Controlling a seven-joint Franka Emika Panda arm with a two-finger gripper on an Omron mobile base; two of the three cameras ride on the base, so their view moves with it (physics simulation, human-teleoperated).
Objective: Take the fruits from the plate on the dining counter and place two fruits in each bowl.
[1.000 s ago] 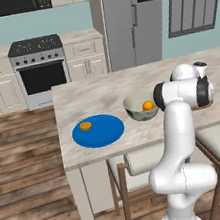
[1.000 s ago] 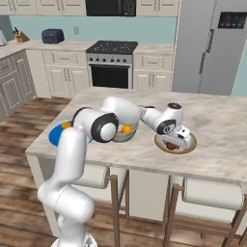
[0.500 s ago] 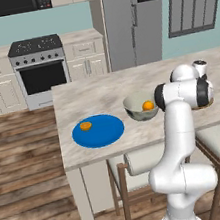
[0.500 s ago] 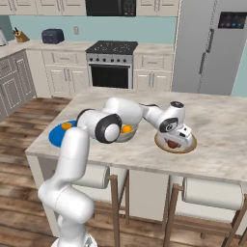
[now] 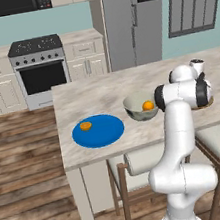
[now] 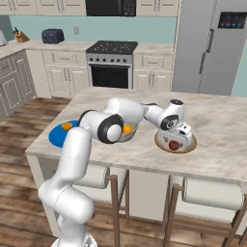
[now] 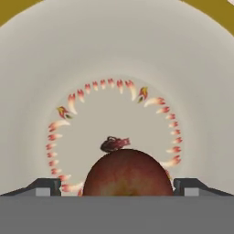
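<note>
My gripper (image 7: 117, 186) hangs low inside the shallow tan-rimmed bowl (image 6: 189, 146) at the right of the dining counter (image 6: 219, 147). Its finger tips (image 7: 45, 186) stand wide apart, open. A dark red-brown fruit (image 7: 128, 171) lies between them on the bowl's patterned floor and also shows under the gripper (image 6: 182, 135) as the fruit (image 6: 173, 144). The deep grey-green bowl (image 5: 138, 108) holds one orange fruit (image 5: 148, 105). Another orange fruit (image 5: 86, 125) rests on the blue plate (image 5: 101, 132). My forearm hides most of the tan-rimmed bowl in the left base view.
Stools with pale cushions (image 6: 212, 193) stand under the counter's near edge. A stove (image 5: 39, 68) and a fridge (image 5: 133, 22) line the far wall. Bare stone lies behind the bowls (image 5: 103, 90) and right of the tan-rimmed bowl.
The hand has barely shifted over the tan-rimmed bowl. The red-brown fruit stays in that bowl; plate and grey-green bowl are unchanged.
</note>
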